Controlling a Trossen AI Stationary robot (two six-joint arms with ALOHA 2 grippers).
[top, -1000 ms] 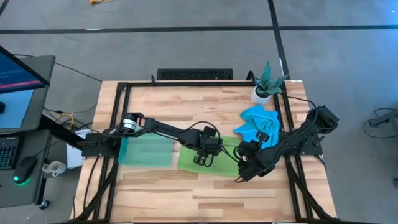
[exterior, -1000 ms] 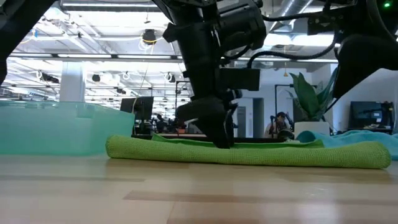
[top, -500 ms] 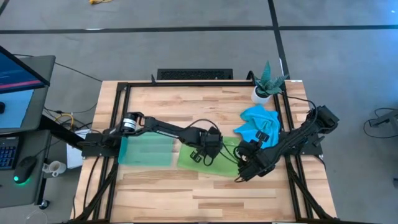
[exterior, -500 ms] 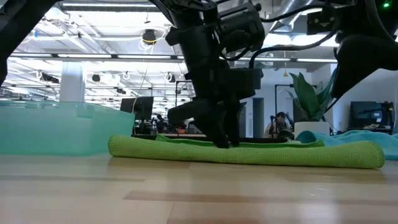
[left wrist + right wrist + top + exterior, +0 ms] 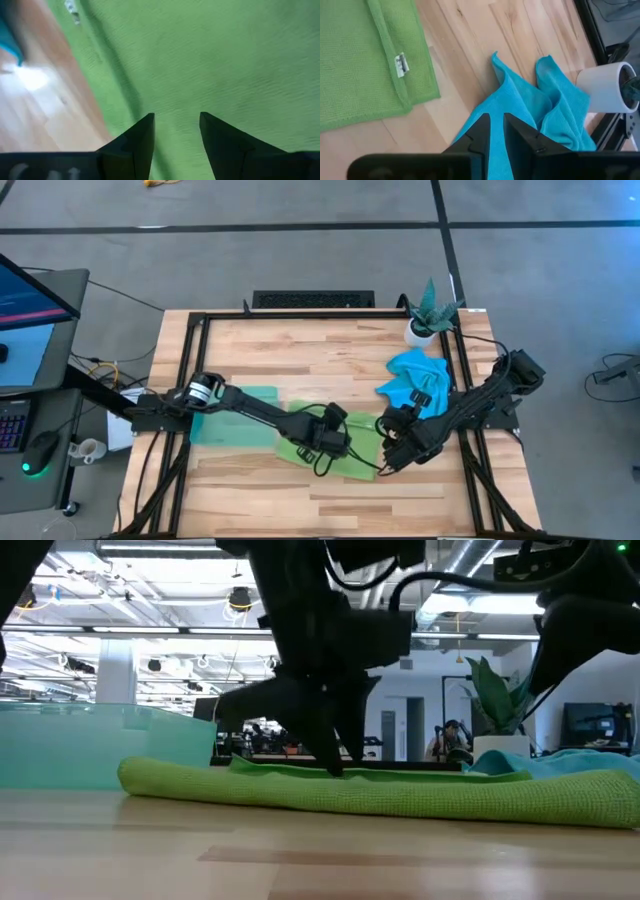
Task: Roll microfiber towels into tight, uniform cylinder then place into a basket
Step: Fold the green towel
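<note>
My left gripper (image 5: pixel 322 448) presses on the green towel (image 5: pixel 352 450) at table centre, jaws apart, gripping nothing. Right gripper (image 5: pixel 392 452) at 3 o'clock, jaws nearly together, empty. Basket (image 5: pixel 232 420) at 9. Risk: towel slides & bunches, won't roll tight

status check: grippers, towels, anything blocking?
Left gripper open, fingers down on the flat lime green microfiber towel. Right gripper waits at its right edge. Crumpled sky blue towel unrolled. Translucent teal basket partly under the left arm.
</note>
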